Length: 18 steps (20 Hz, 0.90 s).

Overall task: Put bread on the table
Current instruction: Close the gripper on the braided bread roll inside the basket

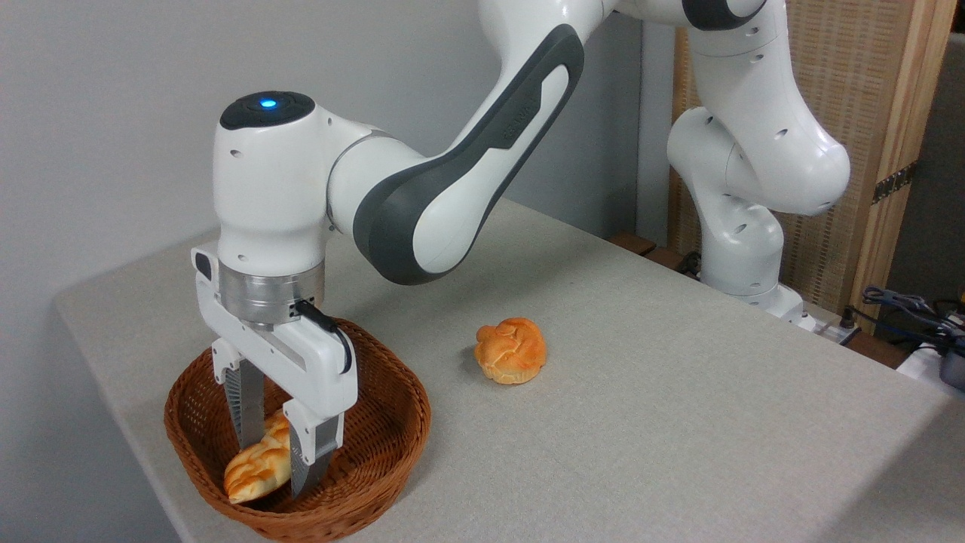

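On the grey table [641, 422], lower left, your gripper [275, 452] straddles the bread [252, 469] inside the basket [377, 452], jaws apart, nothing gripped; close squarely across its middle, gently.

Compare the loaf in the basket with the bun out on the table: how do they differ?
The bread is elongated with pale and golden stripes; the bun is round, knobbly and evenly orange. The bread lies in the wicker basket; the bun sits on the bare table. The gripper straddles the bread; the bun stands free. Both look like glossy baked goods.
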Available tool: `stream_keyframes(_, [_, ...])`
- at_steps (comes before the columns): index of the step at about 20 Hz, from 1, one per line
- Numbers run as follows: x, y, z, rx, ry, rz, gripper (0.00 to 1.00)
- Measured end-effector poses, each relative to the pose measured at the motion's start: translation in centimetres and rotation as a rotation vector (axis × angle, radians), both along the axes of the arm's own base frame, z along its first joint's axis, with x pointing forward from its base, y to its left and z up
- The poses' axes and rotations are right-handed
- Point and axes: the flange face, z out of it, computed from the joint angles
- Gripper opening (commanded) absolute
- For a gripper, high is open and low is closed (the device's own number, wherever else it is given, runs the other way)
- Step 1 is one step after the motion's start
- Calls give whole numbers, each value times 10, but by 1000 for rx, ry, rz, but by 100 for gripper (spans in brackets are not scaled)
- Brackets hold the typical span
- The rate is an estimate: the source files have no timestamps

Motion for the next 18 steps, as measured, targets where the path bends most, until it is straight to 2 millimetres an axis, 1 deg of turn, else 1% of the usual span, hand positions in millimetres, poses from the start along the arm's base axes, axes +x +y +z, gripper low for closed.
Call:
stream_keyframes(1, [0,0,0,0,-1,0,34])
stream_keyframes(2, [0,0,1,0,-2,0,32])
stream_keyframes(9, [1,0,3,0,-6,0,33])
stream_keyframes(10, [1,0,4,-1,-7,-1,34])
stream_keyframes(11, [1,0,4,-1,-8,-1,38])
stream_keyframes(12, [1,-1,4,-1,-8,-1,38])
stream_keyframes(18, [1,-2,4,-1,-8,-2,38])
